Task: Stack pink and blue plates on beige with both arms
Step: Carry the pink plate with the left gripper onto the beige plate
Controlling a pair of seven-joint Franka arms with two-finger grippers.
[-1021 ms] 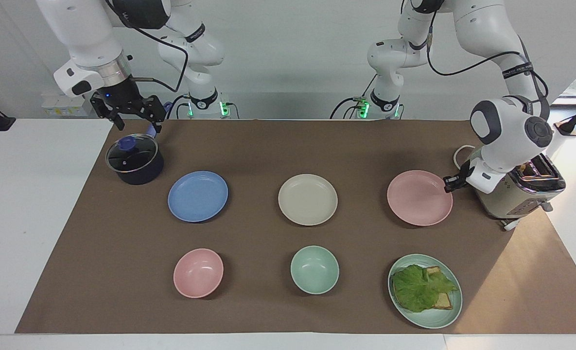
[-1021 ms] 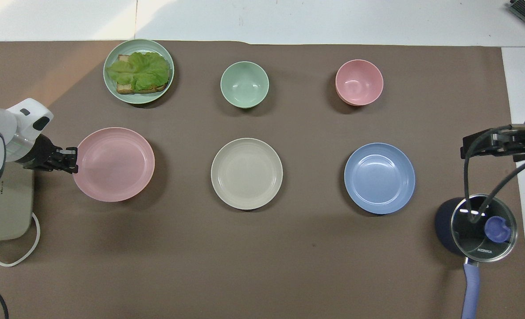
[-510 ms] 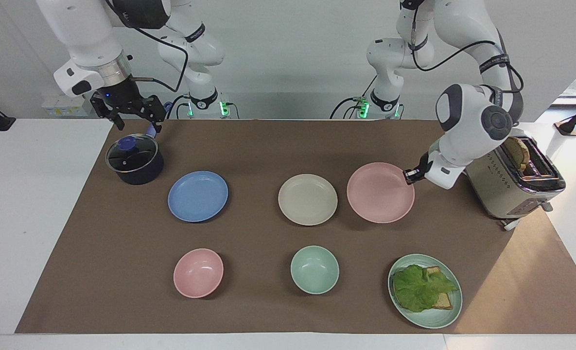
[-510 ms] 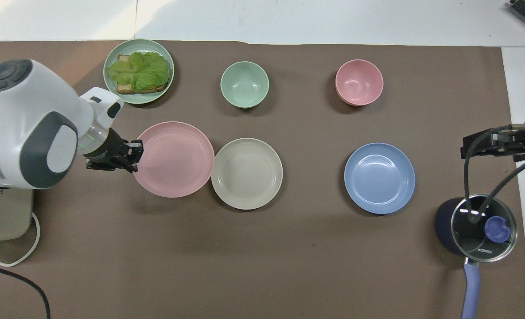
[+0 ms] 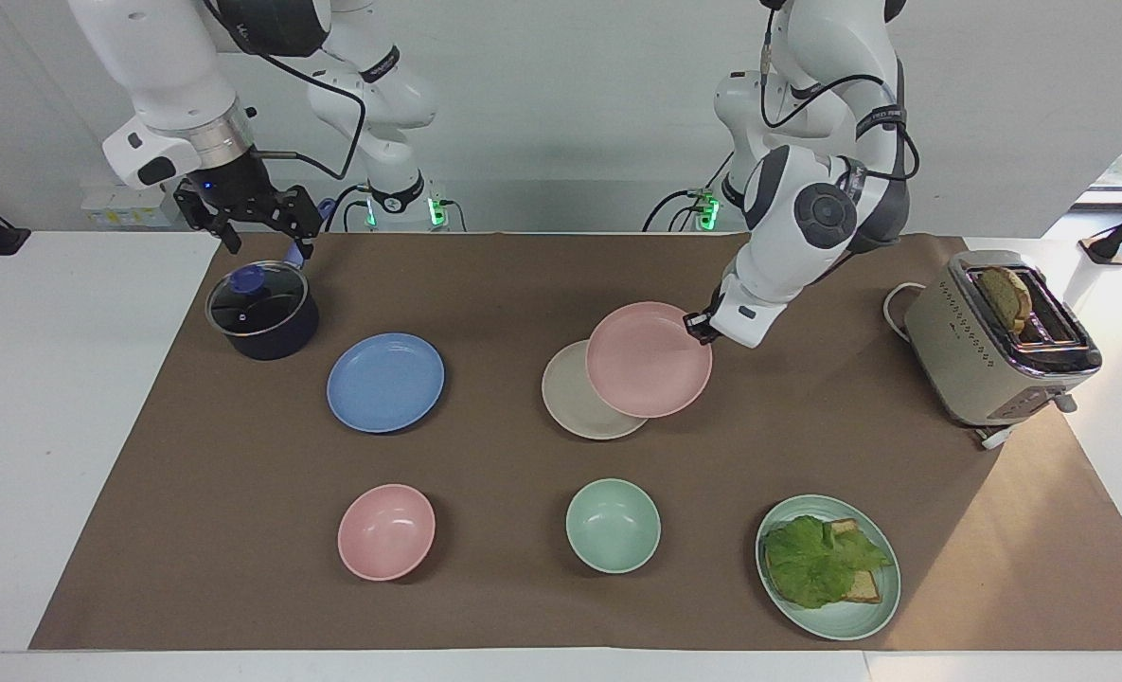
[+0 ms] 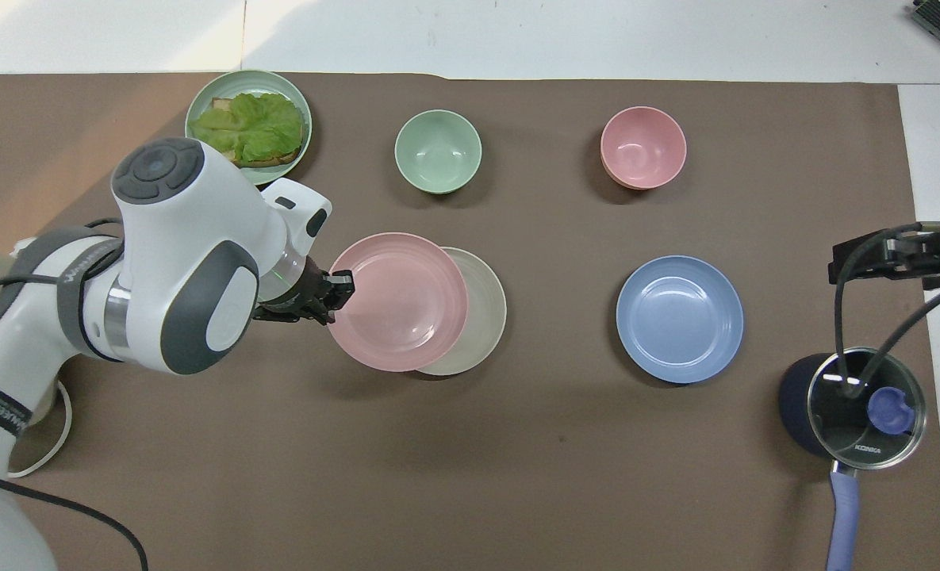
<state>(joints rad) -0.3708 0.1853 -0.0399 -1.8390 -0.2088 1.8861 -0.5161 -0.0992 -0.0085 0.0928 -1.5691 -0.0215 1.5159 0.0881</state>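
The pink plate [image 5: 649, 360] is a shallow, round, matte pastel disc with a low raised rim and faint concentric rings inside; it hangs tilted in the air, overlapping most of the beige plate [image 5: 570, 400], which lies flat in the middle of the brown mat [image 5: 485, 284] and shows only as a cream crescent on the side toward the right arm's end. The left gripper [image 5: 697, 327] has its fingers pinched tight on the pink plate's rim, on the edge toward the left arm's end, and the arm's white wrist slants down to it from above the mat. The blue plate [image 5: 385, 382], cornflower, the same size and shape as the other two, sits flat on the mat well apart from the beige one, toward the right arm's end. The right gripper [image 5: 250, 218] hangs beside the lidded pot [image 5: 261, 310] with its fingers spread wide and nothing between them; that arm waits. Farther from the robots stand a pink bowl [image 5: 386, 530], a green bowl [image 5: 613, 525] and a green plate [image 5: 868, 616] carrying lettuce [image 5: 816, 559] on toast. A toaster [image 5: 991, 350] with a slice in its slot stands at the left arm's end of the table.
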